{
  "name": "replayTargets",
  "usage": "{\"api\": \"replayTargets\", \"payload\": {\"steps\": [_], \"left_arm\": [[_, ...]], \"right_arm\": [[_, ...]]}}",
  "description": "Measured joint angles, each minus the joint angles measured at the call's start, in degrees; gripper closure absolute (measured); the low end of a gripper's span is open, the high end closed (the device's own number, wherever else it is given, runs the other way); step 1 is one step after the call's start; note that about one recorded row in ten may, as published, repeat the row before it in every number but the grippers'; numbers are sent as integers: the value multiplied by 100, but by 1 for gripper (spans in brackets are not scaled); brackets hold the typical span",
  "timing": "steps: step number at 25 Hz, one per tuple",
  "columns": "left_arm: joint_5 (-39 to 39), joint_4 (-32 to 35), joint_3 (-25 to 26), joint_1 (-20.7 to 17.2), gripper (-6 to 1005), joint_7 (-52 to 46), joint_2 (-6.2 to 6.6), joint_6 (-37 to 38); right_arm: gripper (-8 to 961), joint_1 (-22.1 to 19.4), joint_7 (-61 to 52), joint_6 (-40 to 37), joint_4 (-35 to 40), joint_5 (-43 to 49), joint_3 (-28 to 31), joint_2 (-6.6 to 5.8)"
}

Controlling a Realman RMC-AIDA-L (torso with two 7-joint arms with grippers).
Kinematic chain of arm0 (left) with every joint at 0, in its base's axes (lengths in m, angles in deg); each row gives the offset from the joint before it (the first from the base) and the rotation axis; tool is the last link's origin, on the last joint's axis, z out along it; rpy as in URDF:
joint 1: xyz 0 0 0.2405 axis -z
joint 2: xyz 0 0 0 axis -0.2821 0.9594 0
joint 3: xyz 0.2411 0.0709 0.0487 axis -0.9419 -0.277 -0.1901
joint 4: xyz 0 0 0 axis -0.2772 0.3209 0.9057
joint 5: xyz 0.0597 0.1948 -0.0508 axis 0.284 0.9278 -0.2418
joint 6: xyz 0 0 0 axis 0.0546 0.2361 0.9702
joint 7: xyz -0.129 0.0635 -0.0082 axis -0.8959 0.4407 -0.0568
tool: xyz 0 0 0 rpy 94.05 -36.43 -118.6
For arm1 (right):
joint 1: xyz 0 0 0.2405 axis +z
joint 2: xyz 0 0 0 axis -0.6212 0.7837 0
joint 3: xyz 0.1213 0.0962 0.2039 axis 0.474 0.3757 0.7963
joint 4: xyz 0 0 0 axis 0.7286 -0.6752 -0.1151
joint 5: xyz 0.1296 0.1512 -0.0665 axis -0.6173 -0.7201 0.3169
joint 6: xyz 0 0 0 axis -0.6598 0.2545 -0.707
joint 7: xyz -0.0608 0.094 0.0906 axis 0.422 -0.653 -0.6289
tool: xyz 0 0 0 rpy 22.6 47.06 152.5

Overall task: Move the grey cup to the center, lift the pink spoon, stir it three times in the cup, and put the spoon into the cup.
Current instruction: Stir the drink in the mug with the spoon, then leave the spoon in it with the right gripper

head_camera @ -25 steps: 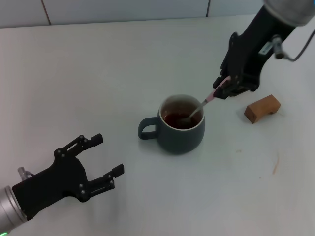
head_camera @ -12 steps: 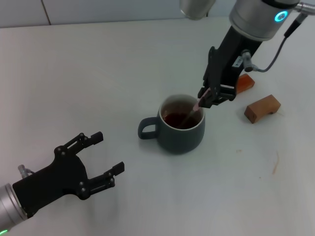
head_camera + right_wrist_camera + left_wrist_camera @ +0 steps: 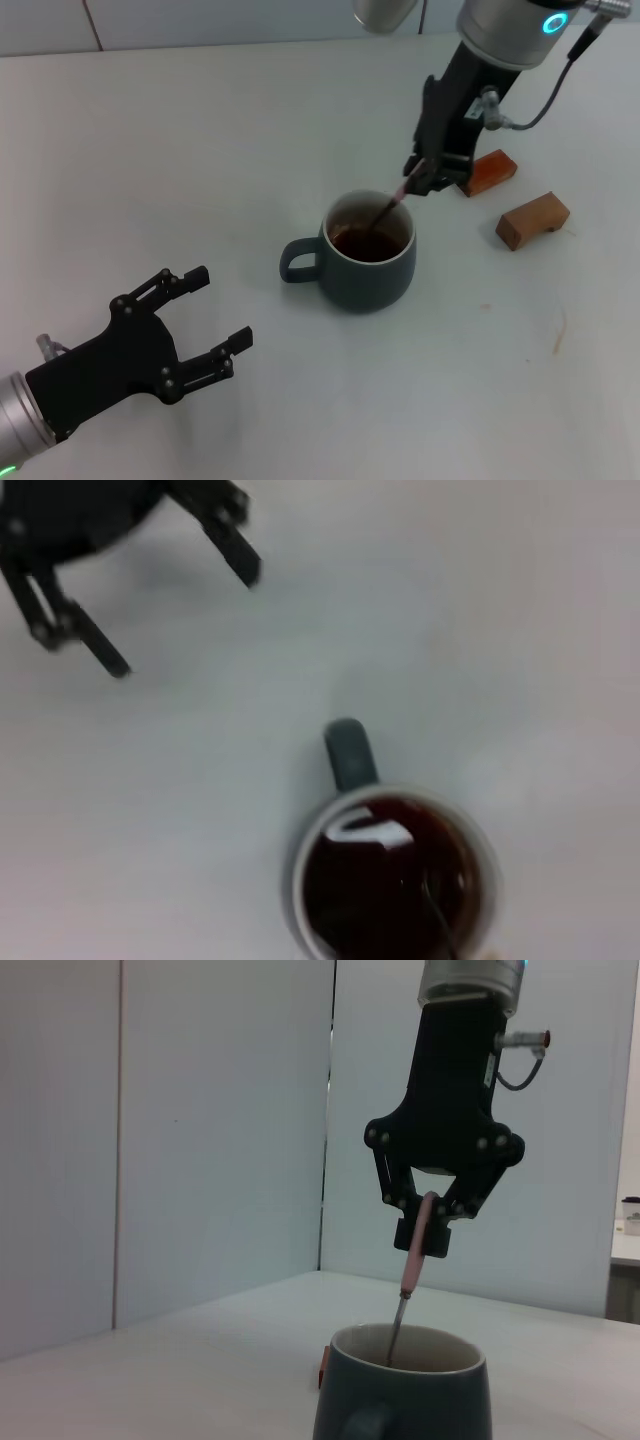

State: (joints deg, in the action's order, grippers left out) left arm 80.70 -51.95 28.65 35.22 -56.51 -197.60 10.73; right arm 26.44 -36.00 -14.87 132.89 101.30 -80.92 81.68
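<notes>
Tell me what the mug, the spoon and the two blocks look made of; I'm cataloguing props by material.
The grey cup looks like glazed ceramic: smooth blue-grey outside, whitish rim. The pink spoon, pinched in the right gripper, seems to have a plastic pink handle on a thin grey metal neck. The two blocks look like wood, brown and matte.

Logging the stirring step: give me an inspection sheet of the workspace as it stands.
Surface: white table, faint marks near its right edge.
Job's things: grey cup mid-table, handle toward robot's left, dark liquid inside; pink spoon tilted, bowl end in the liquid.
Clutter: two wooden blocks right of the cup.
Grippers: right gripper above the cup's rim, shut on the spoon handle; left gripper open, near the table's front left.
Cables: cable looping off the right arm.
Surroundings: white wall panels.
</notes>
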Motion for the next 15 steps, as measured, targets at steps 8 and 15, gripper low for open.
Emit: {"api": "replayTargets", "payload": {"steps": [8, 15], "left_arm": [[-6, -1, 24, 5, 140, -15, 0, -4], [-6, 2, 34, 8, 140, -17, 0, -17]], "right_arm": [[842, 47, 2, -486, 38, 70, 50, 12], [836, 94, 97, -512, 65, -353, 50, -5]]}}
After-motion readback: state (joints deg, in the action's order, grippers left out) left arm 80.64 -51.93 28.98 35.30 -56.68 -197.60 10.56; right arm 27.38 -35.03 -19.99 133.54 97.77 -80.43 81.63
